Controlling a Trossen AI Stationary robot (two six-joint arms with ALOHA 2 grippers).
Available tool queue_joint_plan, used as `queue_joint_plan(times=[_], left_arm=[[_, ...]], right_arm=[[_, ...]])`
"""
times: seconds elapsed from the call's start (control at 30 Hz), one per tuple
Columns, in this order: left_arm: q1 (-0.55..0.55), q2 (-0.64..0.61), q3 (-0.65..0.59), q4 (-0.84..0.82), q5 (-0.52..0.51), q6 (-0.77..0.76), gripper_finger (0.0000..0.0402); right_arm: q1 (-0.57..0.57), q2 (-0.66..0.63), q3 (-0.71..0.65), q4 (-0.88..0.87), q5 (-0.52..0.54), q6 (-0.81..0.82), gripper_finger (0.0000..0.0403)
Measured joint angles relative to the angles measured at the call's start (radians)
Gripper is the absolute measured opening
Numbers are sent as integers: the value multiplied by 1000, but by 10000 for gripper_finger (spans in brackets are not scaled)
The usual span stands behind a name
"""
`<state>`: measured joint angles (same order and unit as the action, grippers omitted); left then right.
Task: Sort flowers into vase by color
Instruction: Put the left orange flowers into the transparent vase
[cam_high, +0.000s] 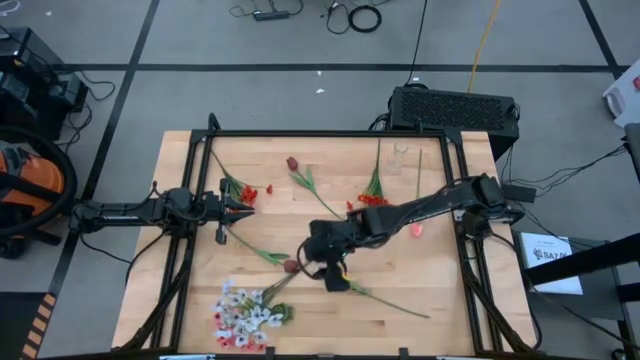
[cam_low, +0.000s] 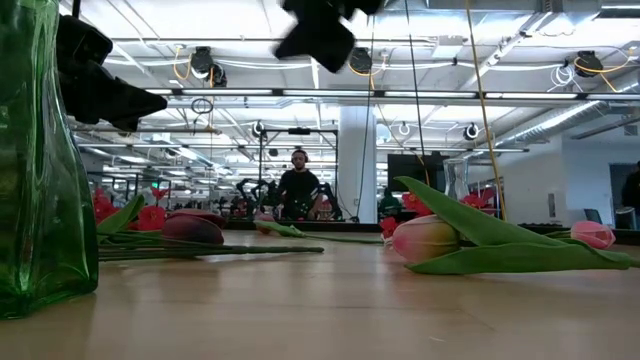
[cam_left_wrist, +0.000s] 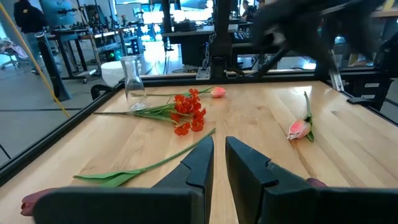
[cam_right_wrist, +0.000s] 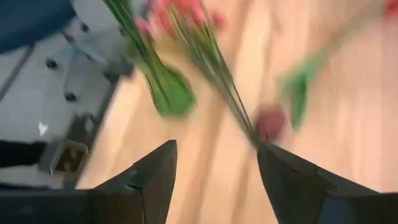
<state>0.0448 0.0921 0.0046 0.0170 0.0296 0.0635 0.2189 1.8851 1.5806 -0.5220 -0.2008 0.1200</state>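
A green vase (cam_high: 283, 313) stands near the table's near edge, upright in the low view (cam_low: 35, 170), and holds white flowers; a pink and red bunch lies loose beside it. Loose on the wood lie two red clusters (cam_high: 245, 190) (cam_high: 372, 199), two maroon tulips (cam_high: 292, 163) (cam_high: 290, 265) and two pink tulips (cam_high: 415, 229) (cam_low: 425, 240). My right gripper (cam_right_wrist: 214, 165) hangs open above the table's middle (cam_high: 335, 275), near the pink tulip's head; a maroon bud (cam_right_wrist: 270, 121) and the vase (cam_right_wrist: 168, 90) lie beyond its fingers. My left gripper (cam_left_wrist: 219, 152) waits at the left, slightly open, touching nothing.
A clear glass vase (cam_high: 400, 155) stands near the far edge, also seen in the left wrist view (cam_left_wrist: 132, 84). A black frame (cam_high: 330, 133) rims the table. Bare wood lies right of the near middle (cam_high: 400, 340). A person (cam_low: 298, 185) sits in the room beyond.
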Motion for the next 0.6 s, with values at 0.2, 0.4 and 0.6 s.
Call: queue_joint_plan(times=[0.2, 0.4, 0.6], left_arm=[[0, 0, 0, 0, 0, 0, 49], [0, 0, 0, 0, 0, 0, 49], [0, 0, 0, 0, 0, 0, 49]], right_arm=[[-24, -19, 0, -266, -4, 23, 198], [-24, -19, -12, -385, -3, 7, 187], [-31, -18, -18, -386, -1, 65, 176]])
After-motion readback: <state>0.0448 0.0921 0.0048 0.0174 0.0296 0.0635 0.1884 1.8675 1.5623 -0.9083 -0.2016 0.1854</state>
